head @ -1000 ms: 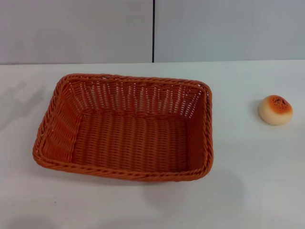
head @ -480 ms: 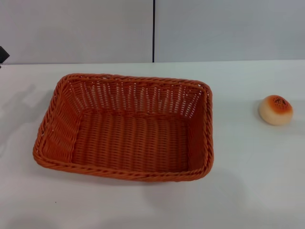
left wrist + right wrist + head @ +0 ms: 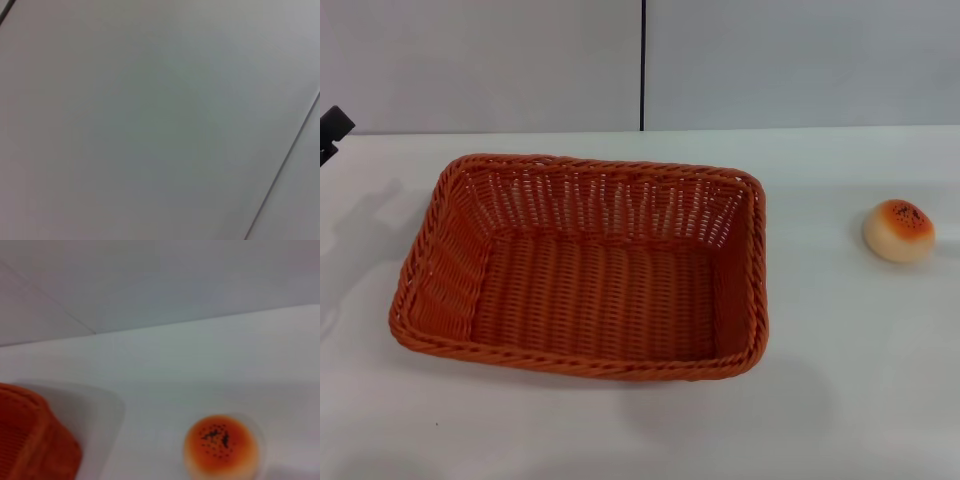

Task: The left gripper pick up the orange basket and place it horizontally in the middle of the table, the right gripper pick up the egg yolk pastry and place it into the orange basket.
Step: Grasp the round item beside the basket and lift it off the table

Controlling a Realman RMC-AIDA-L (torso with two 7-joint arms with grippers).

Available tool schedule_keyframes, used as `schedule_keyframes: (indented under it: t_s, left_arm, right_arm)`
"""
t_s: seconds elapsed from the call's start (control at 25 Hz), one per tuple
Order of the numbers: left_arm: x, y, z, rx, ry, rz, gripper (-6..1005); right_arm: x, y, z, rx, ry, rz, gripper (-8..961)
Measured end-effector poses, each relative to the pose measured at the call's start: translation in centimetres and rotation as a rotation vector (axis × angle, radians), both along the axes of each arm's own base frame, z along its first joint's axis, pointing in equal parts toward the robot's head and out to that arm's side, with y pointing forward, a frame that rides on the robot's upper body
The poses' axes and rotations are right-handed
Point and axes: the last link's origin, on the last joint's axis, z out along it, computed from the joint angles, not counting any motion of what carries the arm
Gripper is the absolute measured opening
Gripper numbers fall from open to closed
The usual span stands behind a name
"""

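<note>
The orange basket sits empty on the white table, left of centre, long side across my view. Its corner also shows in the right wrist view. The egg yolk pastry rests on the table at the far right, well apart from the basket, and the right wrist view looks down on the pastry. A black tip of my left gripper pokes in at the far left edge, behind and left of the basket, not touching it. The right gripper is out of view.
A grey wall with a dark vertical seam runs behind the table's back edge. The left wrist view holds only a plain grey panel. Bare tabletop lies between basket and pastry.
The left gripper's black tip has come into view at the left edge and moved slightly further in. Basket and pastry have not moved.
</note>
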Motion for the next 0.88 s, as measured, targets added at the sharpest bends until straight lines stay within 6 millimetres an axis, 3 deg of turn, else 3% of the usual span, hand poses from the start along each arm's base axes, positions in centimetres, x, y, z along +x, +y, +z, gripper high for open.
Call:
schedule_keyframes:
  t_s: [0.36,0.56,0.88]
  left_arm:
    - [0.2,0.4,-0.3,0.001,0.001,-0.009,747]
    - [0.4,0.6,-0.5,-0.002,0.0,-0.015,747]
    - [0.6,0.9,-1.0,-0.016,-0.019,-0.017,747]
  right_arm:
    - [0.8,1.8,-3.0,0.003,-0.102,-0.014,621]
    - [0.1,2.7,-5.3,-0.028,-0.16,0.041,620]
    - [-0.9,3.6,-6.9,-0.013,-0.173,0.1,618]
